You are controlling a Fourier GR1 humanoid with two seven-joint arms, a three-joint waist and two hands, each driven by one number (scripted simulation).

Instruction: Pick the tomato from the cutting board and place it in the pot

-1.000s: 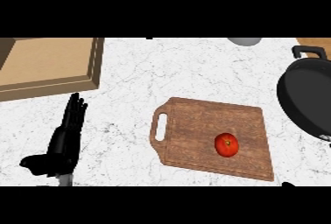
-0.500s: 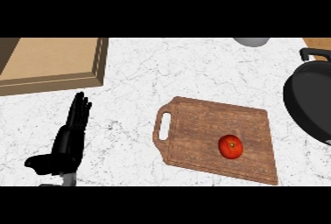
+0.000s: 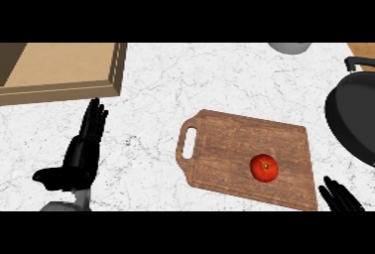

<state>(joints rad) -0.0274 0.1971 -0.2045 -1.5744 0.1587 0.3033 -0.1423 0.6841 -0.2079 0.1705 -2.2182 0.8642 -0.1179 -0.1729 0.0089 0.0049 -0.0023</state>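
- The white marbled counter (image 3: pixel 219 84) fills the view and bears everything else.
- A light wooden tray (image 3: pixel 66 69) with a raised rim lies at the upper left, cut by the view's edge.
- The wooden cutting board (image 3: pixel 234 149) lies right of centre, slightly turned, its handle slot toward the left.
- The black pot (image 3: pixel 355 119) sits at the right edge, only partly in view, apart from the board's right side.
- The left hand (image 3: pixel 81 154) lies over the counter at the lower left, fingers straight and pointing up the view, released, thumb out to the left, holding nothing.
- The red tomato (image 3: pixel 264 167) rests on the board's lower right part, untouched.
- The right hand (image 3: pixel 338 197) shows only as fingertips at the lower right, just beside the board's corner; whether it is released or clenched I cannot tell.
- A grey round object (image 3: pixel 290 47) pokes in at the top edge.
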